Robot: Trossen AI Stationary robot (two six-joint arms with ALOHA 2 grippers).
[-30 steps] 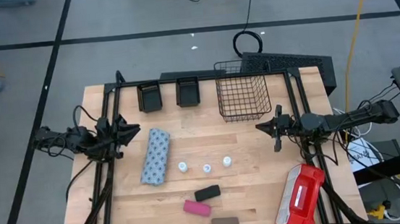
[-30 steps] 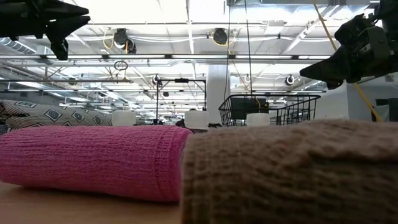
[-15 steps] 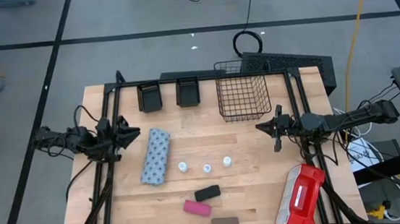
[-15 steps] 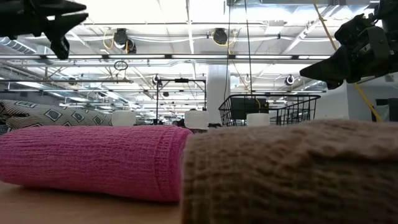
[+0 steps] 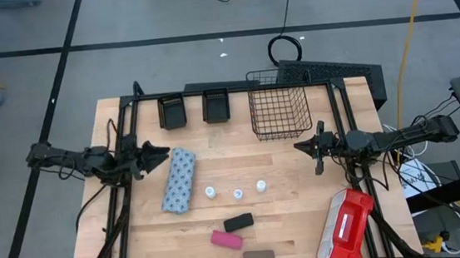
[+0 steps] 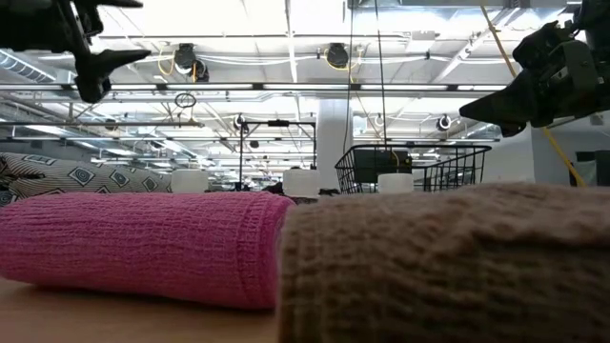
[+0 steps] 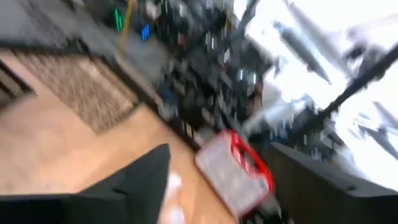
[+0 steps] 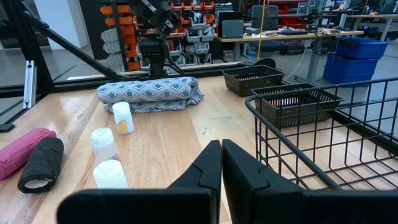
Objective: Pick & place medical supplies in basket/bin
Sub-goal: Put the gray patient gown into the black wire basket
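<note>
The pale dotted pack lies flat at the table's left-middle. Three white vials stand in a row to its right. The black block, pink block and brown block lie near the front edge. The wire basket and two black trays stand at the back. My left gripper is open and empty, above the table just left of the pack's far end. My right gripper is shut and empty, in front of the basket.
A red-and-white case lies at the front right corner. Black frame rails run along both sides of the table. Bare wood shows between the pack and the basket.
My left gripper has gone toward the table's right edge, opening as it nears the pack's far end, with most of the move in the last half second. My right arm and all the supplies have kept still.
</note>
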